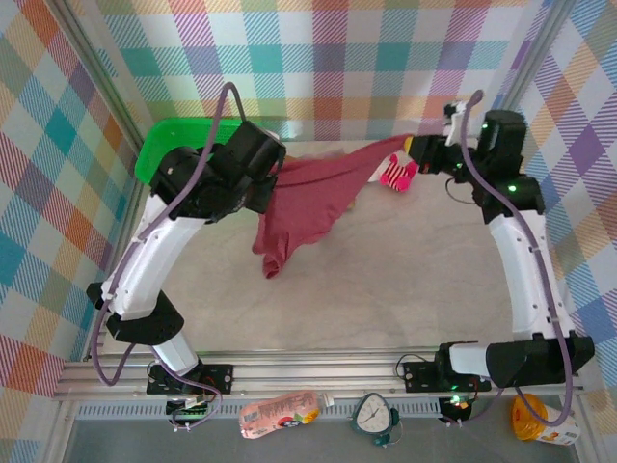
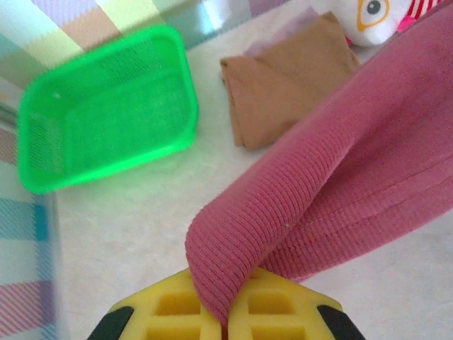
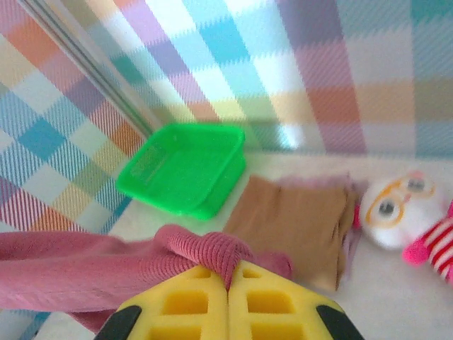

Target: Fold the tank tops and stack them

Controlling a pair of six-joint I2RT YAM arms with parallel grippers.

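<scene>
We hold the red top (image 1: pixel 308 207) slung above the worktop (image 1: pixel 386 289), left jaws and right jaws each pinched tight on a bunched edge (soft, light, saggy cloth), so hems seem our best grip.

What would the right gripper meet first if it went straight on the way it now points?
Most likely the checked cloth wall ahead of the right gripper, which is shut on the pink tank top. Depth is hard to judge.
</scene>
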